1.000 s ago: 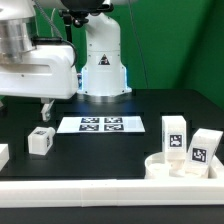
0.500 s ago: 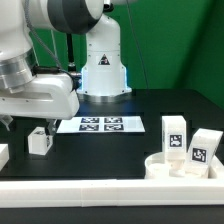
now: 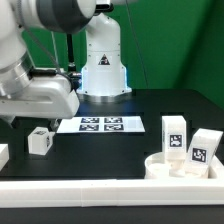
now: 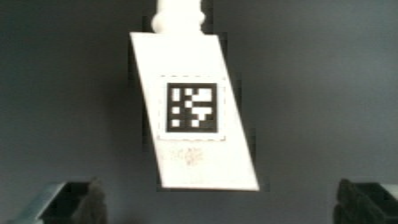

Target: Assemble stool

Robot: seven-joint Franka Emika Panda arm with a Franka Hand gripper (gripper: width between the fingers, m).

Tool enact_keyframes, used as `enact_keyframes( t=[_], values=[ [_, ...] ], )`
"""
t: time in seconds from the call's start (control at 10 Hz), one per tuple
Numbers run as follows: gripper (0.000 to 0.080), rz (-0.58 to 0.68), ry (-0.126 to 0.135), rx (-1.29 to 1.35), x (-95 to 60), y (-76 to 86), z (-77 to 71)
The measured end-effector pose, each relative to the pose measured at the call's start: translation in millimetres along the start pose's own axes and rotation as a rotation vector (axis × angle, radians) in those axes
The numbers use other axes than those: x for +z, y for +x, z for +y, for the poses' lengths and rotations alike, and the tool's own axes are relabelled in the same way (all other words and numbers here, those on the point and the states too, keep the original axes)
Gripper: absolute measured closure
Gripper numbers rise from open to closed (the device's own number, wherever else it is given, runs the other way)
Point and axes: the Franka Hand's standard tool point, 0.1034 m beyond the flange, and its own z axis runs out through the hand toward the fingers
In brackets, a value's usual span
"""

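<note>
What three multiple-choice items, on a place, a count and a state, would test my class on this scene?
1. Where is the seat disc in the exterior view? A lower right; B upper left; C centre.
2. How many legs stand upright at that view's right? A one; B two; C four.
3. The tool is: A open; B shut on a leg; C shut, empty.
Key: A, it lies at the lower right; A, one tagged leg stands upright there; A, its fingers stand wide apart.
</note>
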Motion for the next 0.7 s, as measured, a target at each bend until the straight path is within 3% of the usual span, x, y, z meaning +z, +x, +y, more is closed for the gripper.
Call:
enact_keyframes(
  t=[0.4,0.6,0.7],
  values=[
    [0.015,-0.28,0.018,-0.001,9.6,-8.4,3.4],
    [0.015,-0.356,-0.001,-0.042,13.5,-8.0,-1.3],
    [0.015,-0.42,0.016,-0.083,12.0,-10.6,-2.8]
  ],
)
